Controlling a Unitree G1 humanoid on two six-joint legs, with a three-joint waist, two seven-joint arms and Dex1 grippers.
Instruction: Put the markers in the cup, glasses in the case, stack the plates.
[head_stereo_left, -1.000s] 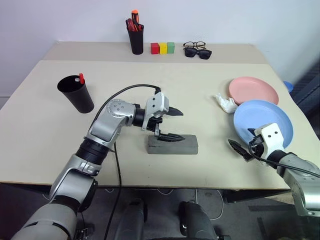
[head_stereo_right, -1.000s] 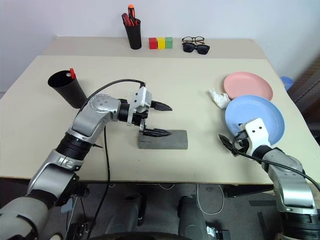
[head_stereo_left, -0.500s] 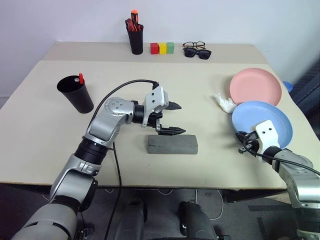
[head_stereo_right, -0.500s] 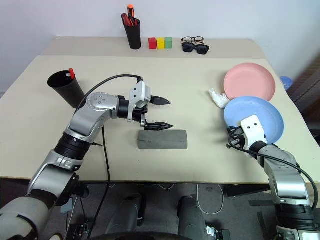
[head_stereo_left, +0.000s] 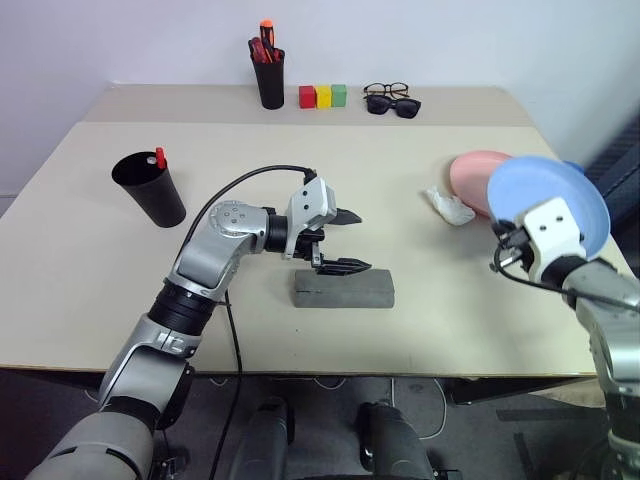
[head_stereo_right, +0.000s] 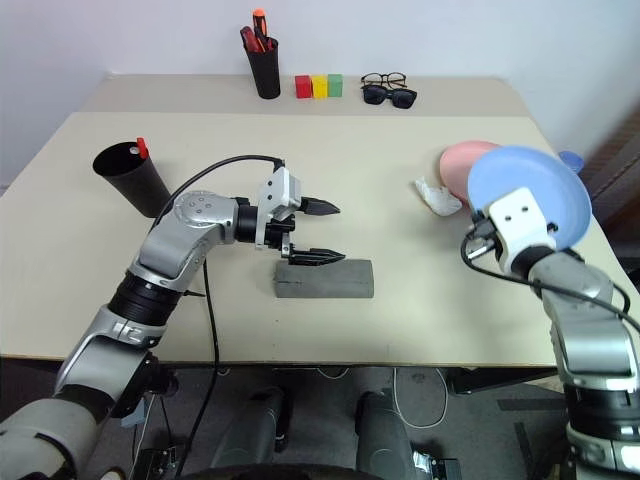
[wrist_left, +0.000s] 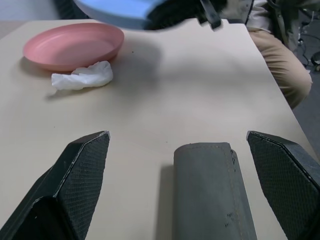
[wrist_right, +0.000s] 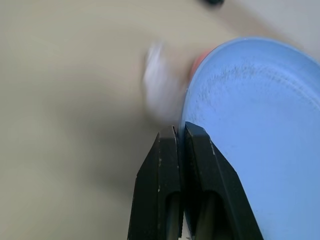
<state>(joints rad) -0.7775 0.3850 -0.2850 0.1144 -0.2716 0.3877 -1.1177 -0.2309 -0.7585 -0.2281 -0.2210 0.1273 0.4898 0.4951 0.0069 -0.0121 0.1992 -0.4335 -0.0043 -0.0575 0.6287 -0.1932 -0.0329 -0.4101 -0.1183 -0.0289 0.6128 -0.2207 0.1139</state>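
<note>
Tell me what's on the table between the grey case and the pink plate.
A crumpled white tissue lies there, close beside the pink plate; the rest of the table from the grey case is bare. The left eye view shows it.

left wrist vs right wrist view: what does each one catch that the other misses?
Left wrist only: the open left hand over the closed grey case, with a person's tan trouser leg past the table edge.
Right wrist only: the scuff marks on the blue plate.
Both: the right hand on the blue plate's rim, that plate held off the table, the pink plate on it, and the crumpled white tissue beside the pink plate.
</note>
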